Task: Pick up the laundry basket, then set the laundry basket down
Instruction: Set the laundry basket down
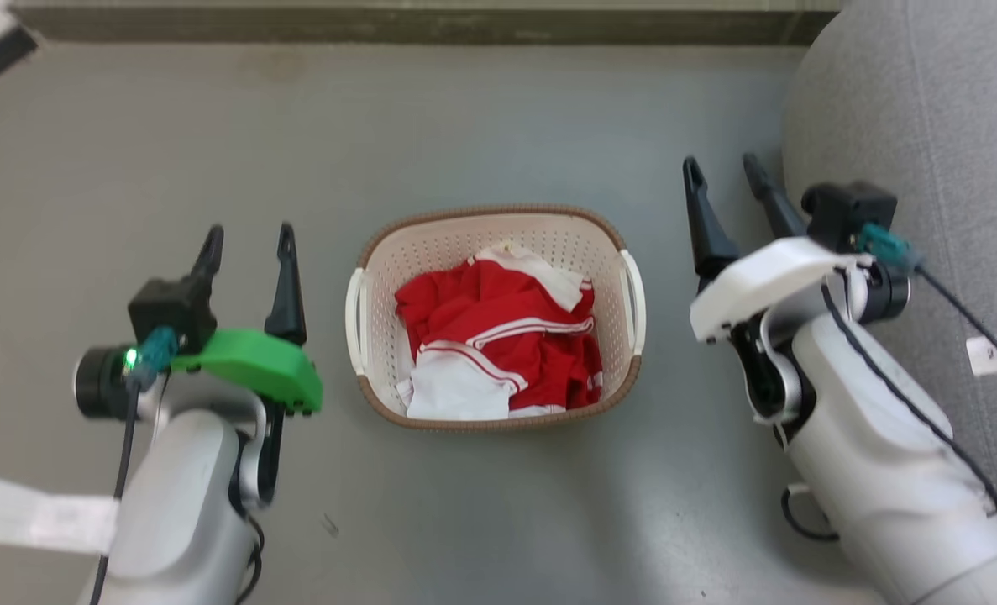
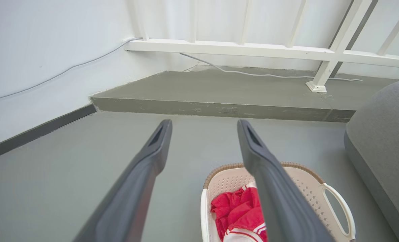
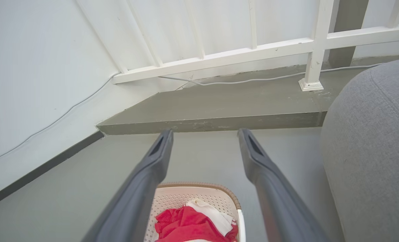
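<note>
The laundry basket sits on the grey floor in the middle of the head view, cream-white and perforated with a brown braided rim and two white side handles. Red and white clothes lie in it. My left gripper is open, left of the basket and apart from it. My right gripper is open to the basket's right, clear of the handle. The left wrist view has the basket low, partly behind my right finger. The right wrist view has the basket between my fingers at the bottom.
A grey upholstered seat stands close on the right beside my right arm. A raised concrete step runs along the far side, with a white railing and a cable behind it. A white wall with a dark skirting is to the left.
</note>
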### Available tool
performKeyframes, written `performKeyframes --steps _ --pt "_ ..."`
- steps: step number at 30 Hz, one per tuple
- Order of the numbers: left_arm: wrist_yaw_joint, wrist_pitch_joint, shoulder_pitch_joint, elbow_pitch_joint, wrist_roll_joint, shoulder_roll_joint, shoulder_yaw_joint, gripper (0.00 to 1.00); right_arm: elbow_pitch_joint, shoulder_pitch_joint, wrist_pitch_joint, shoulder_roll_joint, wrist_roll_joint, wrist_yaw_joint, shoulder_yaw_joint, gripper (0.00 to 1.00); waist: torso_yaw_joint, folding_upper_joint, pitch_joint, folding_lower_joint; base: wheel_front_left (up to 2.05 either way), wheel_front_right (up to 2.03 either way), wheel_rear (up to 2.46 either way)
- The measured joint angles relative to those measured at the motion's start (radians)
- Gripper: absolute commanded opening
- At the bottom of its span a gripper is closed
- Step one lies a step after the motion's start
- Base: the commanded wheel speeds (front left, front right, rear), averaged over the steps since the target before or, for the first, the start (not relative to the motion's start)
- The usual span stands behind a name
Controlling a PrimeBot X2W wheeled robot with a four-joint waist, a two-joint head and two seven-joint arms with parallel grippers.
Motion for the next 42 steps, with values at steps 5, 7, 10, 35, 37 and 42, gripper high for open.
performKeyframes --steps 5,7,10,35,37,42 --pt "0.003 0.000 0.116 -0.056 0.053 -0.006 0.057 1.00 -0.070 0.104 0.000 0.005 -0.027 -0.001 -0.035 1.00 0.002 0.0000 -0.061 0.0000 0.00 0.00 0.00" --pt "0.003 0.000 0.155 -0.079 0.061 -0.012 0.093 1.00 -0.095 0.140 0.000 0.006 -0.037 -0.001 -0.046 1.00 0.004 0.0000 -0.083 0.0000 0.00 0.00 0.00" --pt "0.004 0.000 0.213 -0.115 0.071 -0.016 0.137 1.00 -0.128 0.196 0.000 0.013 -0.061 -0.001 -0.058 1.00 0.005 0.0000 -0.114 0.0000 0.00 0.00 0.00" --pt "0.004 0.000 0.473 -0.316 0.184 -0.057 0.216 1.00 -0.308 0.478 0.000 0.053 -0.142 -0.008 -0.191 1.00 0.010 0.0000 -0.244 0.0000 0.00 0.00 0.00" --pt "0.004 0.000 0.478 -0.327 0.184 -0.060 0.216 1.00 -0.316 0.488 0.000 0.056 -0.144 -0.008 -0.197 1.00 0.010 0.0000 -0.246 0.0000 0.00 0.00 0.00" --pt "0.004 0.000 0.496 -0.341 0.186 -0.064 0.217 1.00 -0.333 0.507 0.000 0.061 -0.154 -0.008 -0.216 1.00 0.010 0.0000 -0.248 0.0000 0.00 0.00 0.00"
